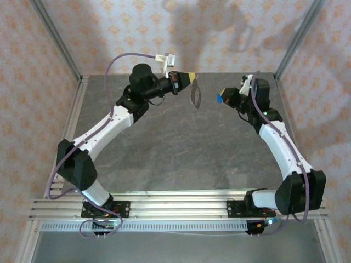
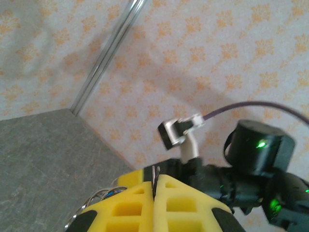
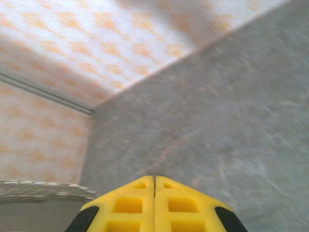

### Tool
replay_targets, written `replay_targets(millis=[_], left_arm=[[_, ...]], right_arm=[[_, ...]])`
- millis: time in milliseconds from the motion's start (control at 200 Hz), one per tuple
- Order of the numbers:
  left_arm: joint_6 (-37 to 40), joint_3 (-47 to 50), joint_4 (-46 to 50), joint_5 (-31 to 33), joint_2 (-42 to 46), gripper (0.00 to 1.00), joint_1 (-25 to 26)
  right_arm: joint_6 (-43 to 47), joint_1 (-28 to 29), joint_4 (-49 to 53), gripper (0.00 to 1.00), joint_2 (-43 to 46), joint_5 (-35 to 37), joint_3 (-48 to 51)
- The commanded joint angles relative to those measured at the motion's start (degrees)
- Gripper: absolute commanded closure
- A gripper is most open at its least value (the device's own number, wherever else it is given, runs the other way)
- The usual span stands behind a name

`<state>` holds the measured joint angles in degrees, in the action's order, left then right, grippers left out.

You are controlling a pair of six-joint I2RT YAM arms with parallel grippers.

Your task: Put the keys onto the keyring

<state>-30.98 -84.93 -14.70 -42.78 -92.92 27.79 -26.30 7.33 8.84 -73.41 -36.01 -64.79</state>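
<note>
Two arms reach toward each other above the far part of the worktop (image 1: 164, 148), close to its back edge. The left gripper (image 1: 188, 81) has its yellow fingers pressed tight together. The keyring (image 1: 194, 97) hangs down from their tips in the air, near the middle of the back edge. In the left wrist view a thin bit of metal sits pinched between the two fingers, and thin wire loops show low down beside them. The right gripper (image 1: 223, 95) is also pinched tight, and the little blue key (image 1: 219, 99) sticks out from its tip. The key is just beside the keyring, on its right, with a small gap between them. They do not touch.

The step in hand looks like bringing the key to the ring so it can slide on. To do it well, the left arm should hold the ring very steady, since it dangles and could swing. The right arm should move slowly and in tiny steps. The hole in the key has to line up with the open end of the ring, but both are too small to make out here. Both grips need to be firm, because the key is tiny and could slip and drop onto the worktop. A hard push could twist the ring away.
</note>
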Motion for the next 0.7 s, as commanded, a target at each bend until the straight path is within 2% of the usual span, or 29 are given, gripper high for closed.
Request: replay_targets(millis=[0,260,696], left_arm=[[6.74,-4.27,3.96,-2.6,1.54,1.0,1.02],[9.26,-7.02,6.91,-6.95,-0.05,1.0,1.79],[12.59,-11.92,12.2,-10.56,-2.67,1.0,3.49]], right_arm=[[-3.78,-1.09,-11.21,1.0,3.02,-8.37,1.45],[-7.99,-1.91,-22.03,1.0,7.86,-15.49,3.87],[-10.88,-1.81,-25.33,1.0,12.6,-17.52,6.87]])
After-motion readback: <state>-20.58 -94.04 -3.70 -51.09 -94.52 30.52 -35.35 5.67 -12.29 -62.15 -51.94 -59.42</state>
